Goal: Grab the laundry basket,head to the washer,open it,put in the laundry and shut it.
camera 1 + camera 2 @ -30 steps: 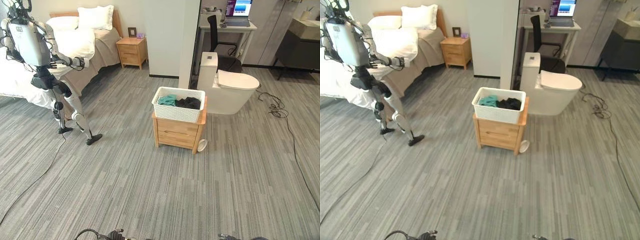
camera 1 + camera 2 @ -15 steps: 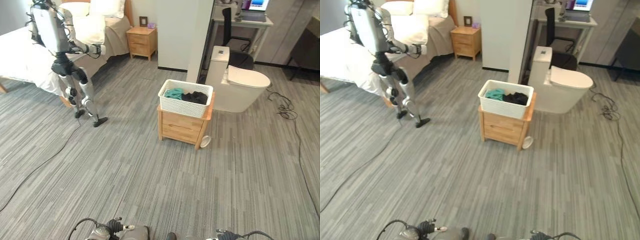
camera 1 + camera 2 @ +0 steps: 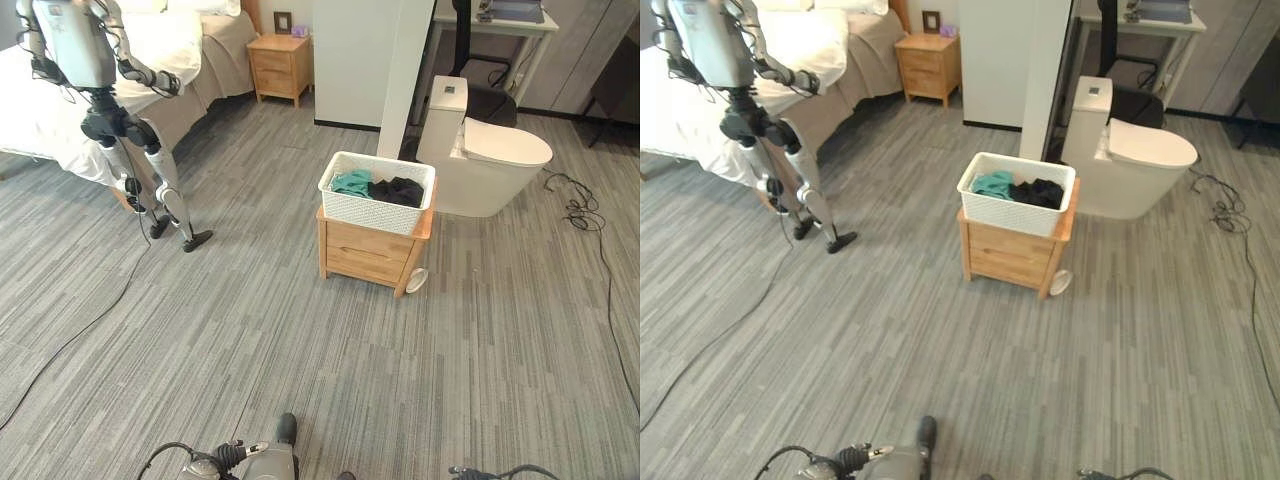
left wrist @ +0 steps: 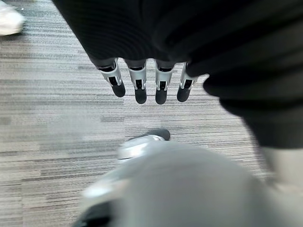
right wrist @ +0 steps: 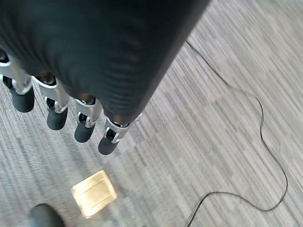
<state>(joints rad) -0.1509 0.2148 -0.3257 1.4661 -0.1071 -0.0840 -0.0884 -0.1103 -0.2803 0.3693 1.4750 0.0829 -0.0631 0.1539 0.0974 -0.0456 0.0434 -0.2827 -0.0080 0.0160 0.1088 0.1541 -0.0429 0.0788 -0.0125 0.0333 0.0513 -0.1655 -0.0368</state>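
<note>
The white laundry basket (image 3: 377,191) sits on top of a low wooden cabinet (image 3: 368,255) in the middle of the room, some way ahead of me. Teal clothes (image 3: 350,182) and black clothes (image 3: 398,190) lie inside it. My left hand (image 4: 140,85) hangs over the grey floor in the left wrist view, its fingers relaxed and holding nothing. Hanging the same way, my right hand (image 5: 57,113) is open and empty above the floor in the right wrist view. Both hands are far from the basket.
Another humanoid robot (image 3: 95,90) stands at the left beside a bed (image 3: 170,50). A white toilet (image 3: 485,160) and a white pillar (image 3: 400,70) stand behind the cabinet. A wooden nightstand (image 3: 280,68) is at the back, and cables (image 3: 580,210) lie on the floor at right.
The whole view has shifted, so the camera has moved; the basket and cabinet look a little nearer. The other robot by the bed has turned and changed its stance.
</note>
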